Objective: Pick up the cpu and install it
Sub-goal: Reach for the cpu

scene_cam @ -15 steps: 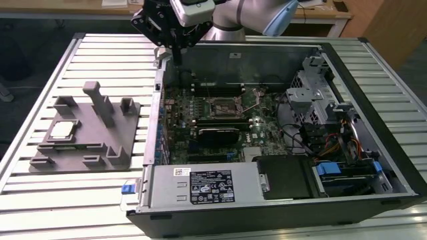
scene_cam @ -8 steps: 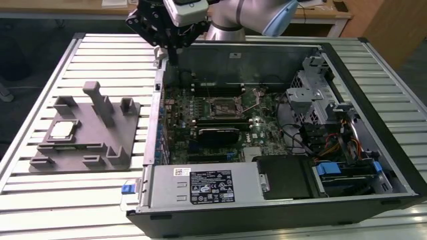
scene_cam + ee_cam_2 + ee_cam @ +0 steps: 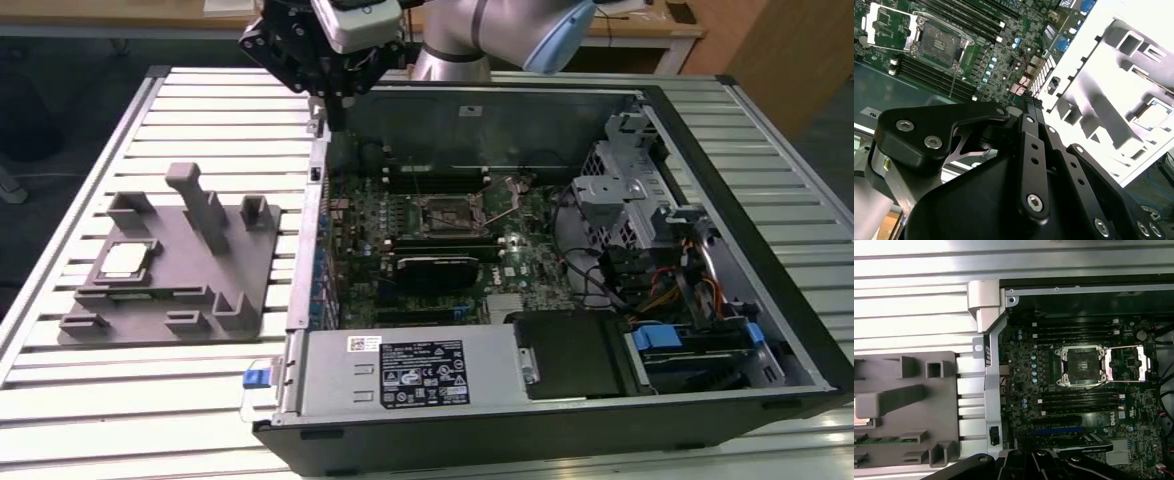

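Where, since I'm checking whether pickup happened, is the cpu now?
The cpu lies on the grey fixture block, at the exterior view's left, beside the open computer case.

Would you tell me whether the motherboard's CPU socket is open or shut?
Open and empty: in the first wrist view its metal frame lies flipped aside from the socket.

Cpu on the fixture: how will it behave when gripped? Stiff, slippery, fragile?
Probably stiff: the cpu is a flat square chip with a metal top. Likely slippery on that shiny face. Lying flat in a recess of the grey fixture block, it shouldn't roll or tip.
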`<state>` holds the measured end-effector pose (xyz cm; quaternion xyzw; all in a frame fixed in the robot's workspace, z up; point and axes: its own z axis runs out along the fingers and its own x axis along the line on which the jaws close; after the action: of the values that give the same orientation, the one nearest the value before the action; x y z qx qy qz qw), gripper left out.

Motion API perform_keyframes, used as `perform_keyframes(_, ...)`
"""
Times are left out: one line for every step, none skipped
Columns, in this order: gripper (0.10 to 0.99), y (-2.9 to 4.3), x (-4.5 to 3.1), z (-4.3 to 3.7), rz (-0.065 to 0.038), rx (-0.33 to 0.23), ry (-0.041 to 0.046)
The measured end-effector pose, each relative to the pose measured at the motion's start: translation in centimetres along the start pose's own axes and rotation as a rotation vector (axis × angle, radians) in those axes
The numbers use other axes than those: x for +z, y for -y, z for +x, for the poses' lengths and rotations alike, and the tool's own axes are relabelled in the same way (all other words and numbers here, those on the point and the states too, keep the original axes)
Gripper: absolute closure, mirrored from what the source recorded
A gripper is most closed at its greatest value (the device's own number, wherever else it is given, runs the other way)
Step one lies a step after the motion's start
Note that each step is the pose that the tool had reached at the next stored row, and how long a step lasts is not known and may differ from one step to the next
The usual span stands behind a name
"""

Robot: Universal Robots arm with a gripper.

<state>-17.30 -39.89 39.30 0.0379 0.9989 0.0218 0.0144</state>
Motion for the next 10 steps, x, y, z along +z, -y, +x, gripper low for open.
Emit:
perform_keyframes(0.980,0.01,0.00,0.12,0.000,0.000,0.0000)
perform_keyframes(0.980,0.02,0.00,0.24,0.000,0.000,0.0001)
perform_keyframes(0.980,0.03,-0.01,0.36,0.000,0.000,0.0002)
perform_keyframes(0.980,0.04,-0.01,0.48,0.000,0.000,0.0002)
perform_keyframes(0.980,0.05,-0.01,0.60,0.000,0.000,0.0002)
perform_keyframes(0.980,0.06,-0.01,0.73,0.000,0.000,0.0003)
perform_keyframes(0.980,0.06,-0.01,0.86,0.000,0.000,0.0004)
perform_keyframes(0.980,0.07,-0.02,0.99,0.000,0.000,0.0004)
perform_keyframes(0.980,0.08,-0.02,1.11,0.000,0.000,0.0005)
perform_keyframes(0.980,0.09,-0.02,1.24,0.000,0.000,0.0005)
